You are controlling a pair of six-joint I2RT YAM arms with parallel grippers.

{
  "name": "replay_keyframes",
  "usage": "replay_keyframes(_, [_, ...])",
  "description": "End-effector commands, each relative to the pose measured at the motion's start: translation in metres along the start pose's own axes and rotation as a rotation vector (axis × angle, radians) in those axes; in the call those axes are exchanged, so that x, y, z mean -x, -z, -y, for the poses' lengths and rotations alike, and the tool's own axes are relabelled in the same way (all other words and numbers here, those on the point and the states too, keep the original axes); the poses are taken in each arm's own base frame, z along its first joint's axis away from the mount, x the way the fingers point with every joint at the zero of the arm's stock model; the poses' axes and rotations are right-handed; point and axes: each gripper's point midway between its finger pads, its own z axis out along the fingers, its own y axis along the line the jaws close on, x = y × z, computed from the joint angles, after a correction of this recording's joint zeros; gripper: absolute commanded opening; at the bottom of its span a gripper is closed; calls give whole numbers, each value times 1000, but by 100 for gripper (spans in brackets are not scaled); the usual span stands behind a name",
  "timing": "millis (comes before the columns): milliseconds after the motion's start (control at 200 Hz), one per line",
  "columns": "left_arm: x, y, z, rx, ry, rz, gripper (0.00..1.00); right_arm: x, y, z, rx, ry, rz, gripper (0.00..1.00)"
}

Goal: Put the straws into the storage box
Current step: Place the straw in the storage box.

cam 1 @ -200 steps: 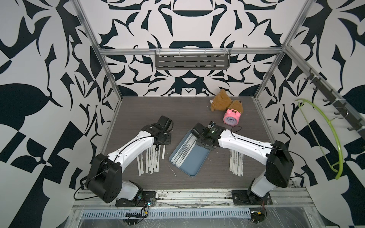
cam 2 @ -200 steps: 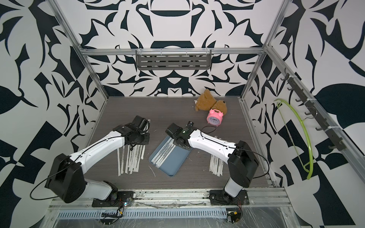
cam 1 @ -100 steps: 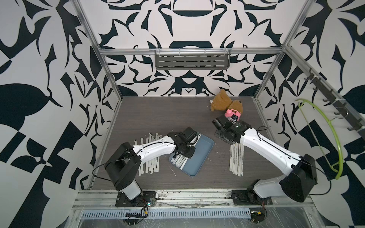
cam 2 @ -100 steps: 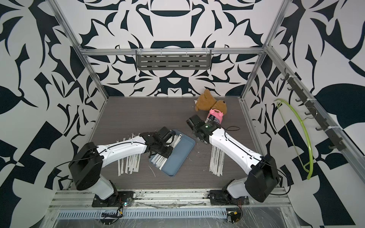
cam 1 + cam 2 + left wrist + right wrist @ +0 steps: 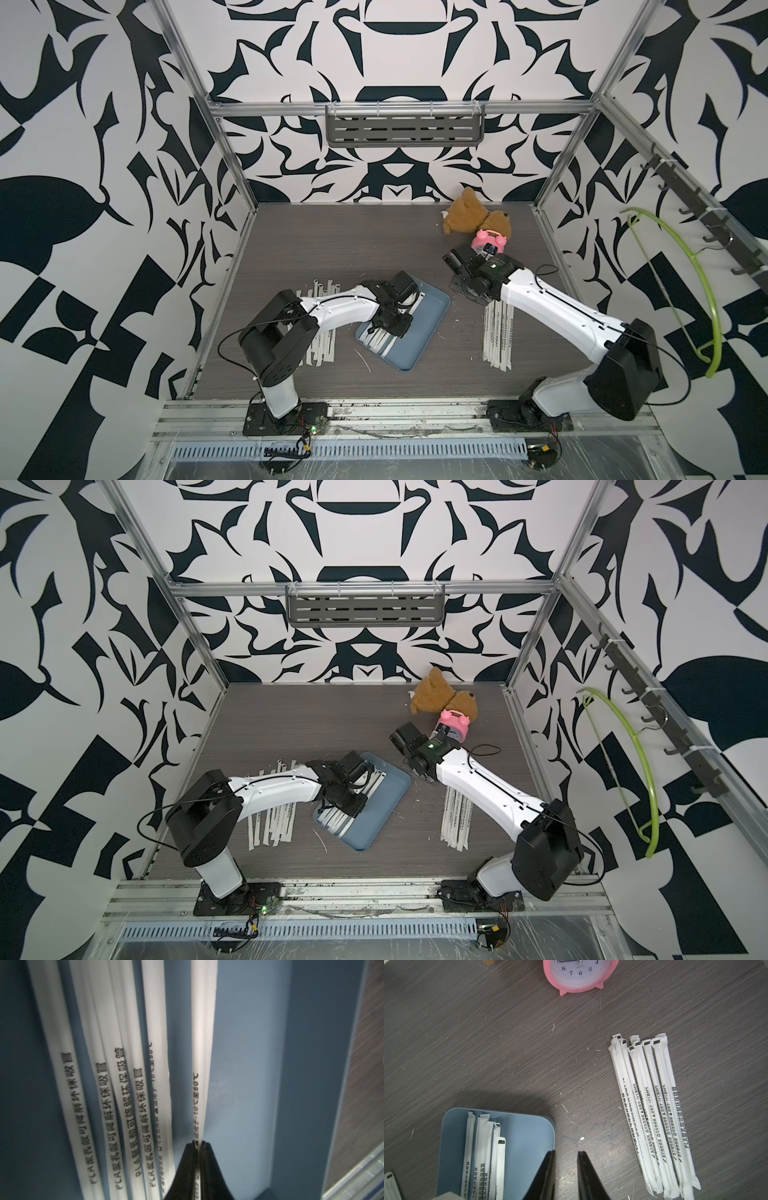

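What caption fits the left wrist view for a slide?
Left gripper shut on one straw over the blue tray, beside other straws lying in it.

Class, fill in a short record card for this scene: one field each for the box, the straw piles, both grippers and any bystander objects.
storage box: on the table between the arms, several straws lying inside
left gripper: jaws shut on one straw, over the box
right gripper: jaws open, empty, above the table beside the box
right pile of straws: on the table, side by side
left pile of straws: on the table, partly hidden by the left arm
bystanders: pink alarm clock, brown teddy bear
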Motion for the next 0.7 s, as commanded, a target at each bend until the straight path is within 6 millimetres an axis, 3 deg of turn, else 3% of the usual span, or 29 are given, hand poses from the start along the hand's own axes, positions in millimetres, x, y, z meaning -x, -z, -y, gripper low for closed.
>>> replay_keyframes(0, [0,-6,1,-10,-22,-27,9,3,4,4,-10,13,19,24])
replay_keyframes(695, [-2,-7,-12,68,-29,-58,15,0,4,13,-20,18,23,24])
